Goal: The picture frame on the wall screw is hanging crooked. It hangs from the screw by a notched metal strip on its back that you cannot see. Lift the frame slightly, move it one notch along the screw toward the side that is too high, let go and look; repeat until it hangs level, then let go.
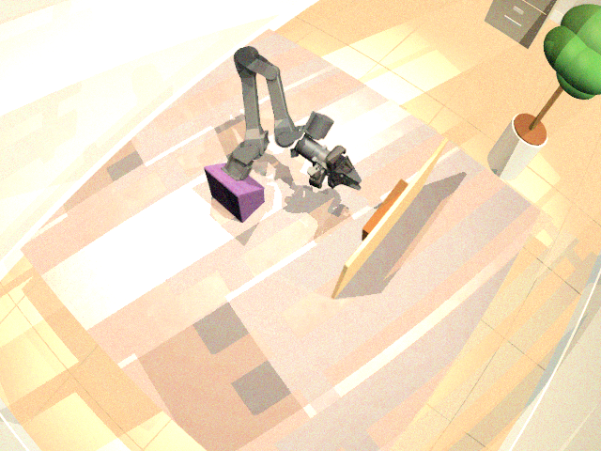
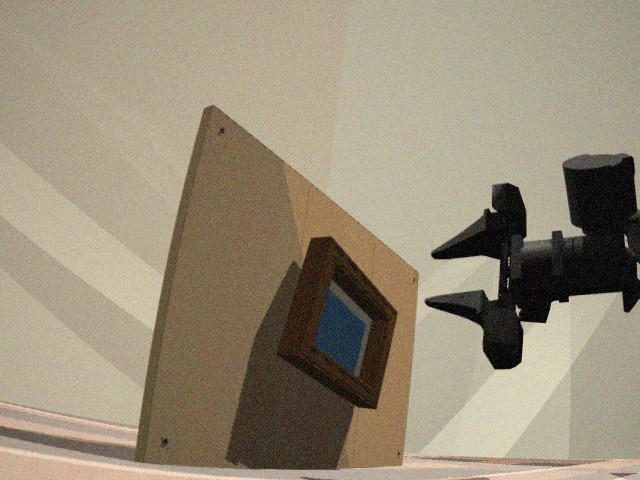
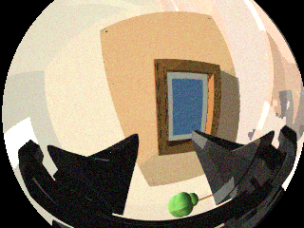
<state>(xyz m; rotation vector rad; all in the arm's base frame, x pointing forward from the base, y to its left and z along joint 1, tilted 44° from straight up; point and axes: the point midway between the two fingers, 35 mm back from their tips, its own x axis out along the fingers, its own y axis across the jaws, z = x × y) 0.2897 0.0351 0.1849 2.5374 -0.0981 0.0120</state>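
Observation:
The picture frame (image 1: pixel 385 209) (image 2: pixel 305 299) (image 3: pixel 162 109), brown wood around a blue picture, hangs on the front of the tan upright board (image 1: pixel 340 280) (image 2: pixel 232 232) (image 3: pixel 133 71). In the exterior view it looks tilted against the board's edges, its left side higher and its right side lower. The screw and the notched strip are hidden behind it. My gripper (image 1: pixel 360 184) (image 2: pixel 429 277) (image 3: pixel 165 137) is open and empty. It is in front of the frame with a gap between, touching neither frame nor board.
The arm's purple base block (image 1: pixel 250 196) stands behind the gripper. A potted plant (image 1: pixel 577 53) (image 3: pixel 181 204) stands beyond the board's far end. A grey drawer cabinet (image 1: pixel 519 22) is at the upper right. Strong light patches and shadows lie over floor and board.

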